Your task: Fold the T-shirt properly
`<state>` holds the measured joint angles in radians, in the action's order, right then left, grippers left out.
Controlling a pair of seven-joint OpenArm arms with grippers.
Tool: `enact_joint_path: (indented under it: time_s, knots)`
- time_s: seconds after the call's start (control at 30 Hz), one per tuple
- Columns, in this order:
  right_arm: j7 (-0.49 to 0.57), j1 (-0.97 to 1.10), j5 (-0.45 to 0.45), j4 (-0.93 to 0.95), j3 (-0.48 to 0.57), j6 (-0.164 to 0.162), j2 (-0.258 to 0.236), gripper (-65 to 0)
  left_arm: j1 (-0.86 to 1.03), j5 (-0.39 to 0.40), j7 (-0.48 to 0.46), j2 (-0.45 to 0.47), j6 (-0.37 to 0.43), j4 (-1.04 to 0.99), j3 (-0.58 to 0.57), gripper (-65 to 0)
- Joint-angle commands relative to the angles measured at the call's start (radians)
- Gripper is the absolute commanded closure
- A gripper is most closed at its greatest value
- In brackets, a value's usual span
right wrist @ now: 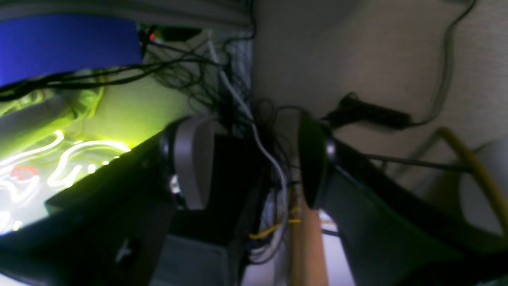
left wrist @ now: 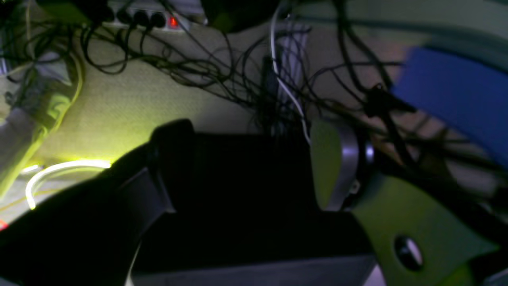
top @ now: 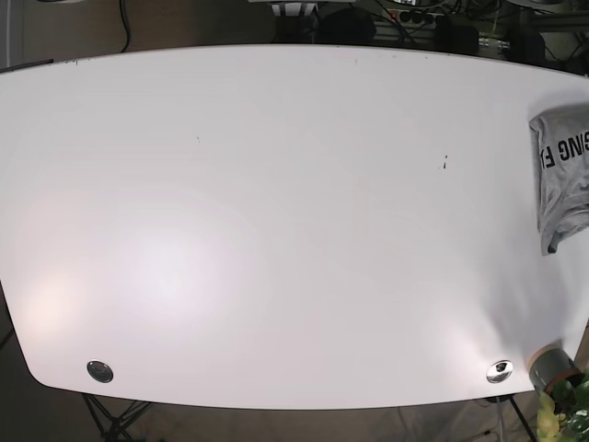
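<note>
The grey T-shirt (top: 563, 170) lies bunched or folded at the far right edge of the white table (top: 276, 230), with its black block lettering facing up. Part of it is cut off by the frame edge. Neither arm shows in the base view. My left gripper (left wrist: 250, 167) is open and empty, and its wrist view looks at floor and cables, not at the table top. My right gripper (right wrist: 252, 163) is also open and empty, over a tangle of cables. The T-shirt shows in neither wrist view.
A tangle of black cables (left wrist: 246, 79) and a power strip (left wrist: 151, 18) lie on the floor. A blue object (left wrist: 456, 95) stands nearby and also shows in the right wrist view (right wrist: 67, 43). Two metal caps (top: 99, 371) (top: 499, 371) sit near the table's front edge.
</note>
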<state>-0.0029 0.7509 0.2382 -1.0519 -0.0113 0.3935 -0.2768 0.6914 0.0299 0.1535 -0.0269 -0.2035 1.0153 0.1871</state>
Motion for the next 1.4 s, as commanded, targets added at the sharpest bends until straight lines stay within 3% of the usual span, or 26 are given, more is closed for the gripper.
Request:
enact_joint_path:
  time_s: [0.0,0.2,0.3,0.4,0.53,0.77,0.93,1.03,1.13,1.37]
  knots:
    - [0.014,-0.054,0.006,0.097,0.026,0.011,-0.008,-32.7,-0.02,0.008,-0.012,0.02,-0.004,-0.062,-0.002,-41.9]
    - [0.063,-0.184,0.006,0.255,0.101,0.008,-0.006,-32.7,-0.158,0.008,-0.015,0.043,0.071,-0.217,-0.007,-41.9]
    - [0.108,-0.245,0.006,0.342,0.153,-0.038,-0.006,-32.7,-0.226,0.008,-0.025,0.051,0.071,-0.292,-0.007,-41.9]
    - [0.125,-0.313,0.006,0.428,0.213,-0.095,-0.006,-32.8,-0.29,0.008,-0.093,0.054,0.071,-0.408,-0.005,-41.9]
    - [0.14,-0.377,0.016,0.494,0.261,-0.123,-0.005,-32.8,-0.401,0.008,-0.187,0.081,0.072,-0.62,-0.008,-41.9]
    - [0.142,-0.463,0.008,0.571,0.267,-0.132,0.029,-33.1,-0.571,0.008,-0.291,0.107,0.074,-0.927,-0.008,-41.9]
    - [0.142,-0.531,0.008,0.677,0.267,-0.146,0.057,-33.3,-0.605,0.006,-0.289,0.114,0.118,-0.936,-0.016,-42.2]
    - [0.142,-0.565,0.008,0.718,0.267,-0.146,0.066,-33.3,-0.64,0.006,-0.289,0.13,0.167,-0.944,-0.099,-42.4]
    - [0.142,-0.569,0.008,0.72,0.268,-0.146,0.07,-33.3,-0.648,0.012,-0.288,0.13,0.174,-0.944,-0.153,-42.5]
    - [0.143,-0.571,0.006,0.721,0.27,-0.146,0.07,-33.3,-0.648,0.011,-0.288,0.132,0.174,-0.944,-0.157,-42.2]
